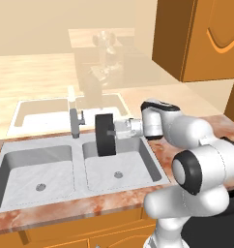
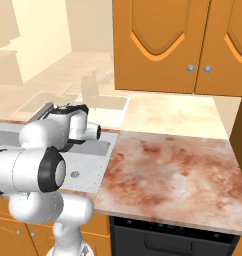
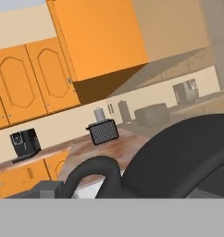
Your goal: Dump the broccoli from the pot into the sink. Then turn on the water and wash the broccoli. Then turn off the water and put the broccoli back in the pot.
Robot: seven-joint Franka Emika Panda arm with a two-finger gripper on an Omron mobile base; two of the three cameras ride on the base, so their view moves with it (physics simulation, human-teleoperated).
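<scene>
In the middle of the left base view, the pot (image 1: 104, 134) is tipped on its side, flat base facing sideways, held up over the right basin of the sink (image 1: 22, 145) just right of the faucet (image 1: 74, 122). The gripper (image 1: 114, 131) meets the pot's right side and pinches it there. In the hand view, the pot (image 3: 188, 157) looms dark at lower right. No broccoli can be made out.

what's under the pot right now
The pot hangs tipped on its side over the sink's right basin; bare floor and drain below. Its inside isn't visible.
</scene>
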